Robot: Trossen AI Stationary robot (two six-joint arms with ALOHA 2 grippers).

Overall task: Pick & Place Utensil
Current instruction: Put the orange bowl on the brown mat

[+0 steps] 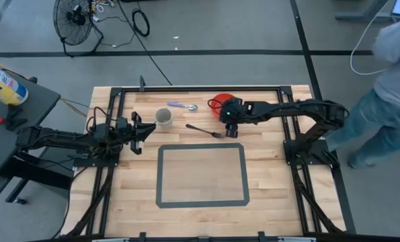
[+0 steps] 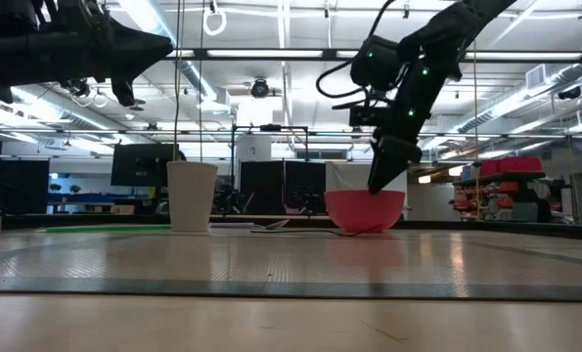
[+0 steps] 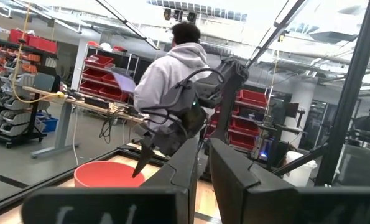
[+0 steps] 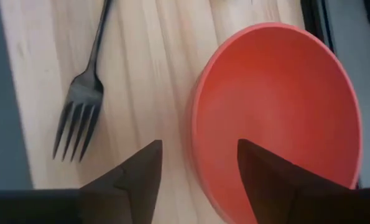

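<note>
on my overhead feed the right gripper [image 1: 230, 126] hangs over the near edge of the red bowl [image 1: 220, 104], at the back of the table [image 1: 273, 181]. my right wrist camera shows its fingers [image 4: 138, 180] spread apart with nothing between them, one above bare wood beside the bowl's rim [image 4: 197, 143] and the other over the inside of the bowl. the black fork [image 1: 204, 130] lies flat on the wood just beside the bowl, tines [image 4: 76, 127] toward the gripper and handle pointing away toward the white cup [image 1: 163, 119]. from table height i see the right gripper tilted down, its tips right at the bowl's rim, and i cannot tell whether they touch it.

a spoon [image 1: 183, 105] with a bluish handle lies behind the fork, between the cup and the bowl. the dark taped rectangle [image 1: 202, 175] in the middle of the table has nothing inside it.

my left gripper [image 1: 140, 132] waits raised at the left side, near the cup, with only a narrow gap between its fingers [image 3: 234, 180] and nothing in them. a person [image 1: 388, 94] in a grey hoodie stands beyond the right end of the table.
</note>
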